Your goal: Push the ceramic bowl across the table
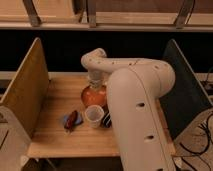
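Note:
The orange-red ceramic bowl [94, 96] sits near the middle of the light wooden table [55, 132], just behind a small white cup [93, 115]. My gripper [95, 81] hangs from the white arm at the bowl's far rim, right over or against it. The arm's wide white forearm [135, 115] covers the right half of the table and the bowl's right side.
A blue and dark red object [71, 120] lies left of the white cup. A dark object [106, 120] sits right of the cup, partly under the arm. A wooden panel [25, 90] stands at the left, a dark panel [182, 85] at the right.

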